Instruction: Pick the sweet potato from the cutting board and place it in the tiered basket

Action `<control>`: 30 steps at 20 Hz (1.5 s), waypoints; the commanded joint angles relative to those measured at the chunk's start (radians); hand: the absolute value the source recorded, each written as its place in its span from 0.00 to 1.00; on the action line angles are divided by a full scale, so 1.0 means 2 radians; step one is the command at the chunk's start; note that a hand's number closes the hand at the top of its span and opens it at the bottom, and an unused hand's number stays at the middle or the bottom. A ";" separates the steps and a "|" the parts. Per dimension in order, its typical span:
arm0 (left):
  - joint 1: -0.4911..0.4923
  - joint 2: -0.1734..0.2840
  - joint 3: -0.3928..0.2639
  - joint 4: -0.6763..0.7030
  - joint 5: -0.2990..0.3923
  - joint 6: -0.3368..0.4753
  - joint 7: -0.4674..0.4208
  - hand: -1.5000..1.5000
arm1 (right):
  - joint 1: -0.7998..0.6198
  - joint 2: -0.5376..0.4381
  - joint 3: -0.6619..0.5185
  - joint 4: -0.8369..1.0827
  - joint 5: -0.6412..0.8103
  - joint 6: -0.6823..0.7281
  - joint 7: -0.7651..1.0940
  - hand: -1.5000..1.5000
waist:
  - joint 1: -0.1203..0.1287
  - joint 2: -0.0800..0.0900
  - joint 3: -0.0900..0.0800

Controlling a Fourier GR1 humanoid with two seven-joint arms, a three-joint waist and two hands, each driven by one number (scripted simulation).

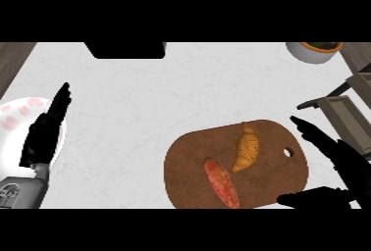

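Head view looks steeply down on a pale surface [159,98], and from where I stand the scene reads as a reach about to begin. A rounded brown cutting board [196,152] lies toward the lower right, and two things rest on it: a reddish, elongated sweet potato [221,183] near the board's lower edge, and just beside it, higher up, a golden croissant [246,147]. The two look as if they are almost touching at their near ends, though I cannot be sure.

The right robot hand [337,162] hangs over the board's right rim, fingers stretched straight toward the upper left and thumb spread out low toward the sweet potato. It is wide open and holds nothing. The left robot hand [45,127] rests at the left edge, fingers straight and up, over a white plate [18,115] with pink markings; it too holds nothing.

The tiered basket [348,110] shows only in part at the right edge, grey and slatted, near the right hand's fingertips.

The risk, as I judge it, lies in that close pairing on the board. A hand closing from the right could catch the croissant instead, or nudge it against the sweet potato and roll the potato off the lower edge. The basket's nearness may also crowd the lift, so a high swing could clip its frame. A white pot [313,51] stands well clear at the top right.
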 commanded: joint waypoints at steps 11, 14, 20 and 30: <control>-0.011 -0.007 0.011 -0.003 -0.012 -0.013 0.008 0.50 | -0.214 0.077 0.080 0.045 -0.007 0.075 0.298 0.00 | 0.009 0.002 0.002; -0.020 -0.025 0.006 0.027 -0.022 -0.005 -0.012 0.50 | -0.241 0.099 0.098 0.071 -0.021 0.088 0.322 0.00 | 0.008 0.003 0.001; 0.006 -0.019 0.015 0.004 -0.015 -0.017 -0.011 0.50 | -0.231 0.108 0.138 0.079 0.008 0.089 0.343 0.00 | 0.006 0.000 0.001; 0.005 -0.039 0.011 -0.008 -0.033 -0.010 0.013 0.50 | -0.181 0.123 0.177 0.078 0.064 0.092 0.316 0.00 | 0.001 0.000 0.002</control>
